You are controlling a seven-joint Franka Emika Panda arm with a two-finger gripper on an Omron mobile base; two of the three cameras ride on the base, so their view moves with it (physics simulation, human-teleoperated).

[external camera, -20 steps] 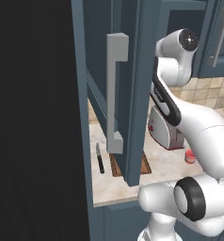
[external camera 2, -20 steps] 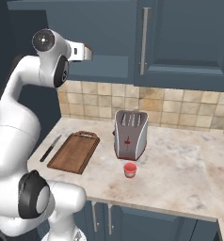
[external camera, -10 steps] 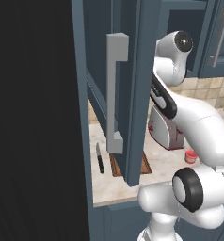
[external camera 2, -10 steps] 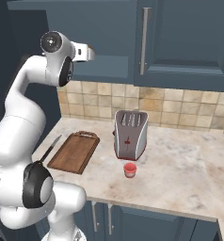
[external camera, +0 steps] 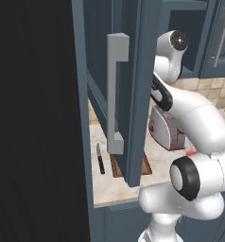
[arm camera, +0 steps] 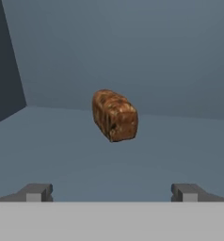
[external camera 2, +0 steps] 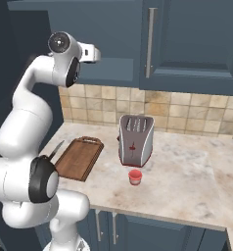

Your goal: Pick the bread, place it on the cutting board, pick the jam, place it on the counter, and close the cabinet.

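Brown bread [arm camera: 115, 116] sits ahead of the wide-open gripper [arm camera: 110, 192].

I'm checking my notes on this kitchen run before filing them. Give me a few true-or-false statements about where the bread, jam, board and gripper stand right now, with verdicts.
1. The bread lies inside the cabinet, ahead of the gripper. True.
2. The gripper is closed on the bread. False: its jaws stand open, with the loaf apart from them.
3. The jam stands on the counter in front of the toaster. False: that is a small red cup.
4. The cutting board carries the bread. False: the board is bare.
5. The cabinet door is shut. False: it hangs open, its bar handle facing the left base view.
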